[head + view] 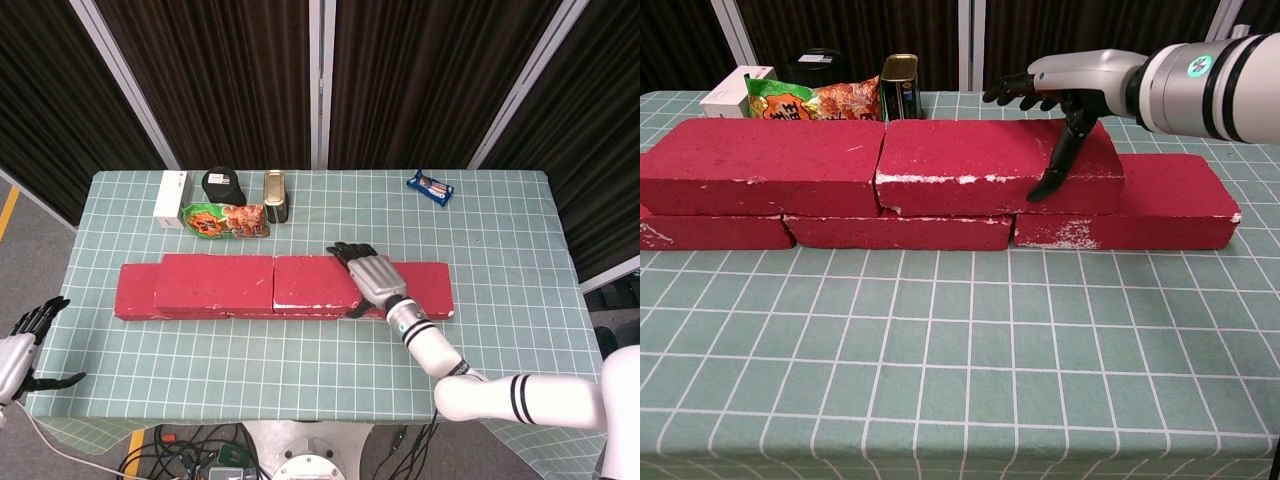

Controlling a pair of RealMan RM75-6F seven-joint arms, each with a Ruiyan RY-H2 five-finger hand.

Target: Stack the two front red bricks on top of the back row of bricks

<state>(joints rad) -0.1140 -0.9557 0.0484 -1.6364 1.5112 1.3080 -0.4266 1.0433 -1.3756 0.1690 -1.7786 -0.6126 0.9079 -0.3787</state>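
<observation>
Above the right end of the right upper brick the right hand is held palm down, its fingers spread apart over the top face. One digit hangs down at the front edge of this brick; if it touches the front face I cannot tell. The hand holds nothing. From the head view the same hand covers the right end of this brick, and its forearm goes toward the front edge of the table.

To the left of this brick, end to end with it, lies the left upper brick. Both rest on the bottom row of bricks, which lies flat on the checked cloth and comes out to the right of the hand as an uncovered step.

Behind the upper bricks stand a tin can, a snack bag, a white box and a black container. Far behind and to the right of them lies a small blue packet.

Far left of the bricks, beyond the table edge, the left hand waits with fingers apart, holding nothing.
</observation>
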